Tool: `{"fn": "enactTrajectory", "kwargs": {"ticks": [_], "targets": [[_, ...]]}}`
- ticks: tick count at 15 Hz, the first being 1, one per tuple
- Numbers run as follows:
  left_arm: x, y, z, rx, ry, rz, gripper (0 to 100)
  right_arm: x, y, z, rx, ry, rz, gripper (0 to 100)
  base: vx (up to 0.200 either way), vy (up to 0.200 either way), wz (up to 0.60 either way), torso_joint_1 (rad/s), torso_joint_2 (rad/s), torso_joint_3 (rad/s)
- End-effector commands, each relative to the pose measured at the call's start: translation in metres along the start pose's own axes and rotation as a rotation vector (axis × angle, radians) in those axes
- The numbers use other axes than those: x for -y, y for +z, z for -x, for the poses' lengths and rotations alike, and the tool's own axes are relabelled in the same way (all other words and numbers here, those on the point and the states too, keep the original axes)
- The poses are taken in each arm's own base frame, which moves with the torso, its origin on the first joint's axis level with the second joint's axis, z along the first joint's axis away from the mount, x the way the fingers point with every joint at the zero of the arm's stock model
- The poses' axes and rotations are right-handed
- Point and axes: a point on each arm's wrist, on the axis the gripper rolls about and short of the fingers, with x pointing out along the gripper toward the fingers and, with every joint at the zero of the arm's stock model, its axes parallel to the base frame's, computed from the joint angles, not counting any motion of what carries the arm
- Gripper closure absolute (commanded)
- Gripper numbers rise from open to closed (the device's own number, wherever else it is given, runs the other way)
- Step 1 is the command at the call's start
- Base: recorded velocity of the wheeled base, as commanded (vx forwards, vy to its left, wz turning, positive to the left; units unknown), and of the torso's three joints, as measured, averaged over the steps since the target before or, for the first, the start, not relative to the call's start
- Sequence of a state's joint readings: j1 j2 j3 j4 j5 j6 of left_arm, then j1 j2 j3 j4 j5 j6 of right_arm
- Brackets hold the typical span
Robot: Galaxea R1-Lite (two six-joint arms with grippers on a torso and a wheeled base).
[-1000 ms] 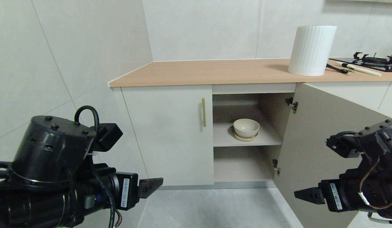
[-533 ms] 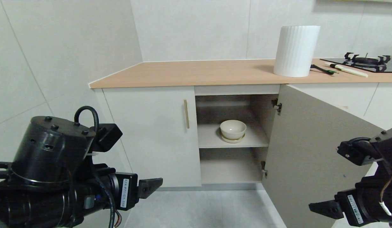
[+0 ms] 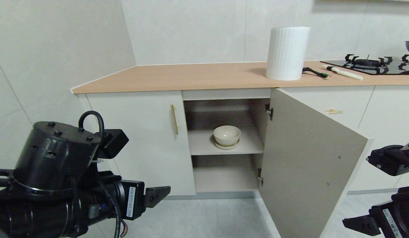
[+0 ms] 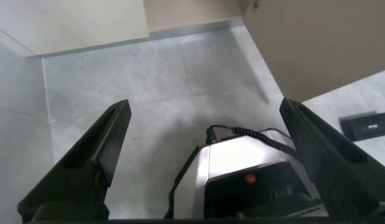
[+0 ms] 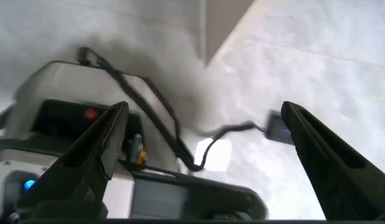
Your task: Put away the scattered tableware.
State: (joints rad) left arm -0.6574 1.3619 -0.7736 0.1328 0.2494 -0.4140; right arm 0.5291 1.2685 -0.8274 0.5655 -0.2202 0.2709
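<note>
Along the tiled wall, a wood-toned countertop (image 3: 191, 76) is carried by a run of pale cabinets (image 3: 138, 145). One cabinet door (image 3: 306, 158) is swung wide open toward the camera, and two shelves are exposed behind it. The neighbouring door on the left is shut and is fitted with a slim brass handle (image 3: 173, 119).

On the countertop a tall white ribbed canister (image 3: 287, 53) is stood upright. A black hob (image 3: 369, 64) is set into the counter to the right of it.

The left gripper (image 4: 204, 109) is held low at the left, above the grey floor and well apart from the cabinet. Its fingers are spread wide and nothing is held between them. The right gripper (image 5: 204, 109) is held low at the right, beside the free edge of the open door, with its fingers likewise parted wide and empty.

A cream bowl (image 3: 226, 135) is seated on a saucer (image 3: 226, 145) on the upper shelf (image 3: 204, 145) of the open cabinet.

Two utensils are laid on the counter between canister and hob: a dark-handled tool (image 3: 315, 72) just beside the canister, and a pale long utensil (image 3: 345, 72) near the hob's edge.
</note>
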Motion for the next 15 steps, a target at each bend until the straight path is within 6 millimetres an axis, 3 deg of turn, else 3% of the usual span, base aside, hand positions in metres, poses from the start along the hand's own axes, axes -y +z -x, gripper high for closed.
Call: {"fn": "enactTrajectory", "kwargs": {"ticks": [1, 4, 9, 15], "targets": [[0.000, 0.000, 0.000, -0.002, 0.001, -0.001, 0, 0.009, 0.005, 0.006, 0.028, -0.060, -0.043, 0, 0.000, 0.000, 0.00, 0.000, 0.00, 0.000], [0.000, 0.000, -0.001, -0.004, 0.002, -0.008, 0, 0.033, 0.011, 0.004, 0.034, -0.175, -0.102, 0, 0.000, 0.000, 0.00, 0.000, 0.00, 0.000], [0.000, 0.000, -0.001, -0.005, 0.002, -0.008, 0, 0.060, 0.026, 0.018, 0.129, -0.266, -0.236, 0, 0.000, 0.000, 0.00, 0.000, 0.00, 0.000], [0.000, 0.000, 0.000, -0.002, 0.001, -0.007, 0, 0.093, 0.055, -0.036, 0.121, -0.332, -0.373, 0, 0.000, 0.000, 0.00, 0.000, 0.00, 0.000]]}}
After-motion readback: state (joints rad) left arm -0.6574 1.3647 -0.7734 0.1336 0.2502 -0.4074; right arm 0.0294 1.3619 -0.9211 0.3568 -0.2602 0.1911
